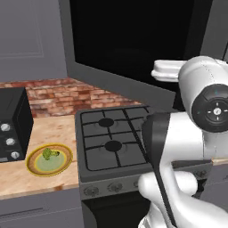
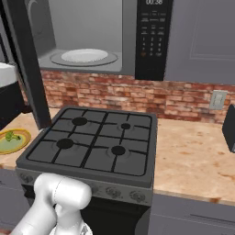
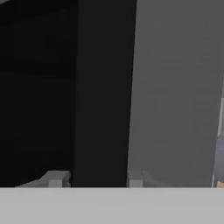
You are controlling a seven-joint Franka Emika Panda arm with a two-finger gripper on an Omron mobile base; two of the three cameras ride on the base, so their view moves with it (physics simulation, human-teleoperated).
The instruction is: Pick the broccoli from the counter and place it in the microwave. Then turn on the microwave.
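At nine o'clock in my left base view I see the small black oven (image 1: pixel 13 124) with its silver knobs, standing on the table (image 1: pixel 53 129). Just right of it, around eight o'clock, the green plate (image 1: pixel 49 160) with the yellow rim lies on the wood, and the broccoli (image 1: pixel 50 154) sits on it, toward its upper middle. In my right base view the same plate (image 2: pixel 13 141) shows at nine o'clock with the broccoli (image 2: pixel 12 136) on it.

Moving right, the dark gas stove (image 1: pixel 113 142) fills the centre, its burners bare. Above it, at twelve o'clock in the right base view, the microwave (image 2: pixel 87 41) stands open: grey inside, white plate on a grey round turntable (image 2: pixel 84 56) in the middle, black keypad panel (image 2: pixel 153 39) to its right. Its black glass door (image 1: pixel 133 40) swings out toward me, across the top of the left base view.

In the hand view my gripper (image 3: pixel 95 180) sits at six o'clock, its two fingertips (image 3: pixel 56 179) apart, straddling the dark edge of the door; whether they touch it I cannot tell.

At three o'clock in the right base view the table (image 2: pixel 193 151) runs on past the stove, with a wall socket (image 2: pixel 218 100) on the brick above.
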